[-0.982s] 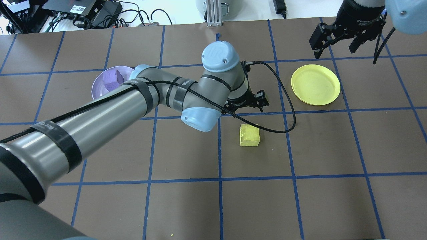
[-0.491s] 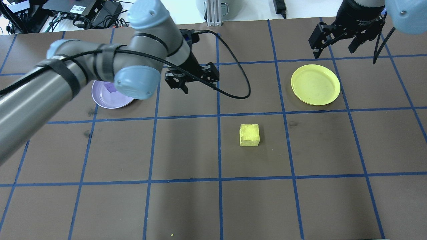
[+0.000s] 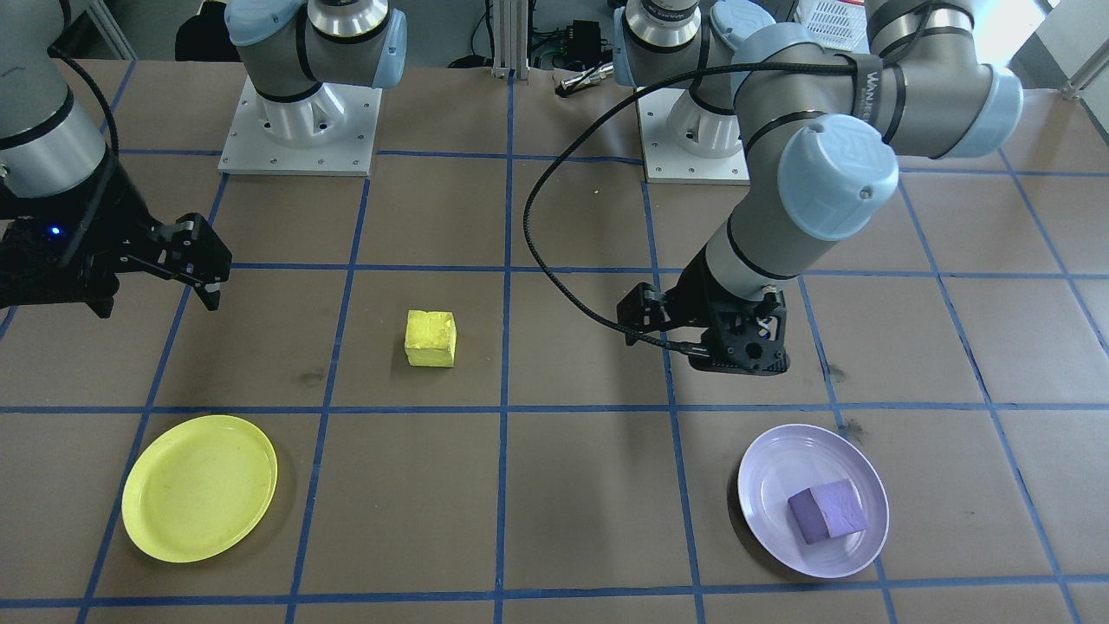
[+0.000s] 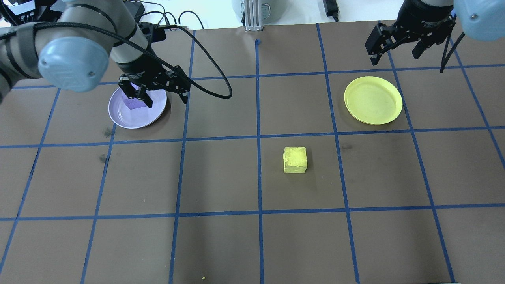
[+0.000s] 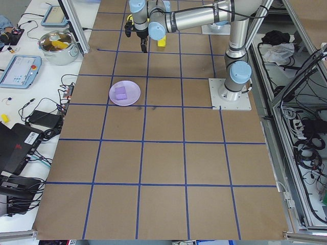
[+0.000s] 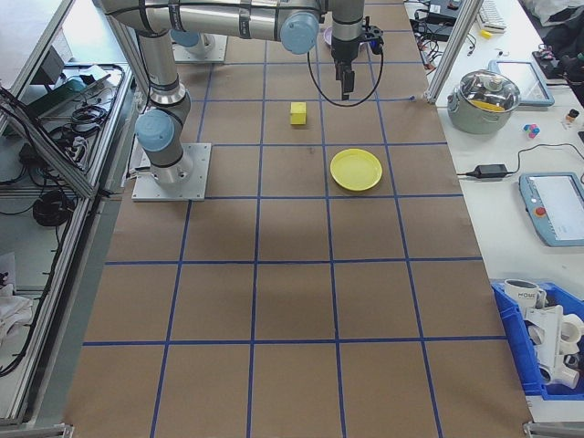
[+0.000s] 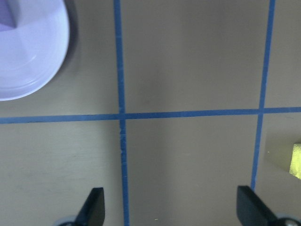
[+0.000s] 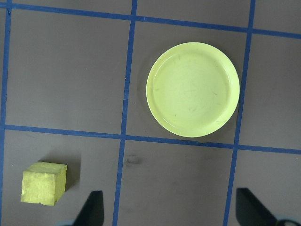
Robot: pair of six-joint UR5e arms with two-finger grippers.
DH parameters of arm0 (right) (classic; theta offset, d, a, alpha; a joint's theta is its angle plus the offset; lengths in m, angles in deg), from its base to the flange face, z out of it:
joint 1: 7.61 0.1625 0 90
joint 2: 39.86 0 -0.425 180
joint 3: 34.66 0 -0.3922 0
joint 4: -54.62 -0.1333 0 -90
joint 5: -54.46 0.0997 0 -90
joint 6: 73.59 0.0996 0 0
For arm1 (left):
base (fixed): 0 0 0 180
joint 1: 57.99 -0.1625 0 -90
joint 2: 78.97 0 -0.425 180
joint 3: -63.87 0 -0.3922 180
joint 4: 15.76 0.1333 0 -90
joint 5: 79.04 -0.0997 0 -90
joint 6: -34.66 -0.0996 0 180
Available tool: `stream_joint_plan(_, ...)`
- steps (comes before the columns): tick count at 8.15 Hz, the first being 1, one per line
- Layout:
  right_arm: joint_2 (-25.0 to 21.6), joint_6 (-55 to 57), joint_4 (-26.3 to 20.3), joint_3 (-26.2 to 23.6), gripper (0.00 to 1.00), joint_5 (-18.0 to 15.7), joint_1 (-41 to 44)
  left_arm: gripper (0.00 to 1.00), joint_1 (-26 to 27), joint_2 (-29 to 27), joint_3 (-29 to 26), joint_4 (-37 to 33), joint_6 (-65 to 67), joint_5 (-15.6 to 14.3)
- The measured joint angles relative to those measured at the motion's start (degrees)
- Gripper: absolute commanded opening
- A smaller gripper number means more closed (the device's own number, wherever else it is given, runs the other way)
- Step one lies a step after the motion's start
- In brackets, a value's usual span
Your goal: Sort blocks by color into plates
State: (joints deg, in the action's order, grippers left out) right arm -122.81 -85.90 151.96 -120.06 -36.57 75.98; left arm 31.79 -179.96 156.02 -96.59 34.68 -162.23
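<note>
Holding our left hand [image 4: 161,90] and right hand [image 3: 156,282] spread wide with nothing in them, we see the purple block [image 3: 827,512] sitting in the lavender plate [image 3: 771,468], but the yellow block [image 4: 295,159] sits on the table [image 4: 252,244], well apart from the yellow plate [image 4: 373,100].

Brown table [image 4: 221,177] gridded with blue tape; yellow block [image 4: 295,159], yellow plate [image 4: 373,100]; purple block [image 3: 827,511], lavender plate [image 3: 771,468].

The left tool [image 4: 162,91] has swung back beside the lavender plate [image 4: 118,116].
</note>
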Motion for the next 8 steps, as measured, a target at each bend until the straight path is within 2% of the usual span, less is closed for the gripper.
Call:
stream_joint_plan(1, 0.1, 0.0, 0.2, -0.1, 1.0, 0.2, 0.0, 1.0, -0.7, 2.1, -1.6, -3.8, -0.5, -2.0)
stream_joint_plan(3, 0.2, 0.1, 0.4, -1.0, 1.0, 1.6, 0.7, 1.0, -1.1, 6.6, -6.5, -10.4, -0.8, -3.3)
stream_joint_plan(5, 1.2, 0.2, 1.0, -1.9, 1.0, 3.4, 3.2, 1.0, -1.1, 10.7, -9.0, -12.5, -0.9, -3.7)
stream_joint_plan(8, 2.9, 1.3, 1.3, -2.3, 1.0, 4.2, 4.8, 1.0, -1.4, 12.9, -9.7, -12.9, -0.9, -3.9)
